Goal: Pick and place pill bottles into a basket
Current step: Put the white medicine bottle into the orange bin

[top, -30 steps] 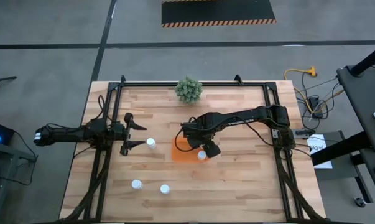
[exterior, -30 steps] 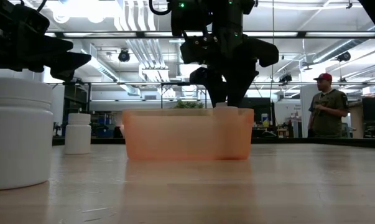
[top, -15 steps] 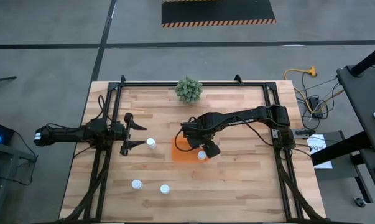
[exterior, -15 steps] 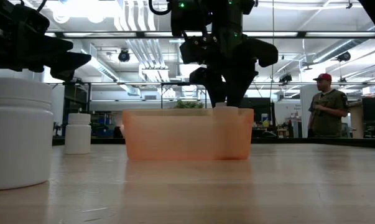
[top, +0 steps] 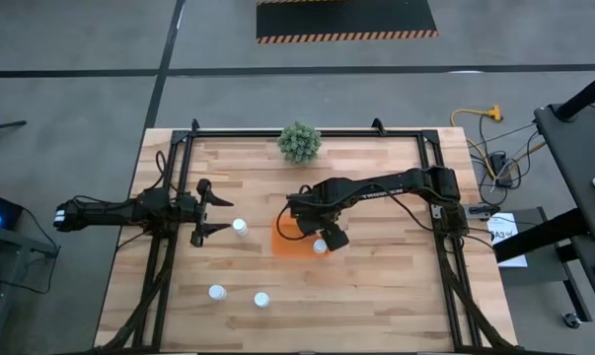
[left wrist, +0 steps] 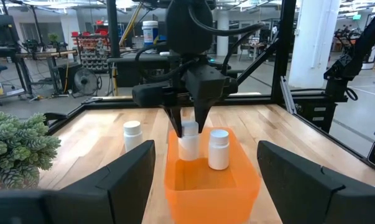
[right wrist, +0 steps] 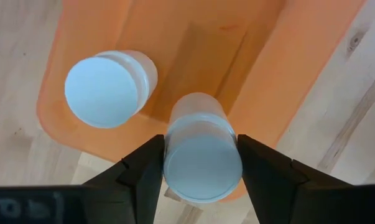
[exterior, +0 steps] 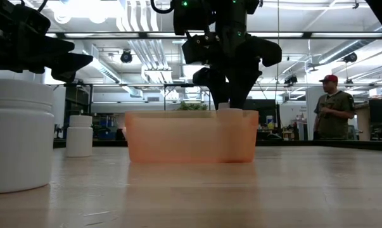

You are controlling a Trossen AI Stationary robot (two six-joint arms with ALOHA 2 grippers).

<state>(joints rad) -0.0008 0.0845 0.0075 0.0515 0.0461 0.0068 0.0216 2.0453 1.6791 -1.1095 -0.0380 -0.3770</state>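
Small white cylindrical pill bottles with white caps are scattered over the pale wooden desk (top: 376, 286). Nearest the front edge, two bottles stand side by side, one (top: 217, 292) left of the other (top: 261, 299), well apart from everything else. Farther in, toward the left, another bottle (top: 240, 227) stands just beside the left hand (top: 216, 208), whose two dark fingers are spread apart and grip nothing; that arm is held level, higher than the bottles, at the desk's left side.

At the middle sits the shallow rectangular bright orange tray (top: 288, 244). One white bottle (left wrist: 219, 148) stands upright inside it. The right hand (right wrist: 199, 163) hangs directly over the tray, its fingers clamped on either side of a further white bottle (right wrist: 202, 159), held upright with its base down in the tray beside the standing one; whether it touches the floor of the tray I cannot tell.

Beyond the tray, near the far edge, stands a small green bushy plant (top: 299, 142). In the room behind, a person in a red cap (exterior: 331, 114) stands off to the right.
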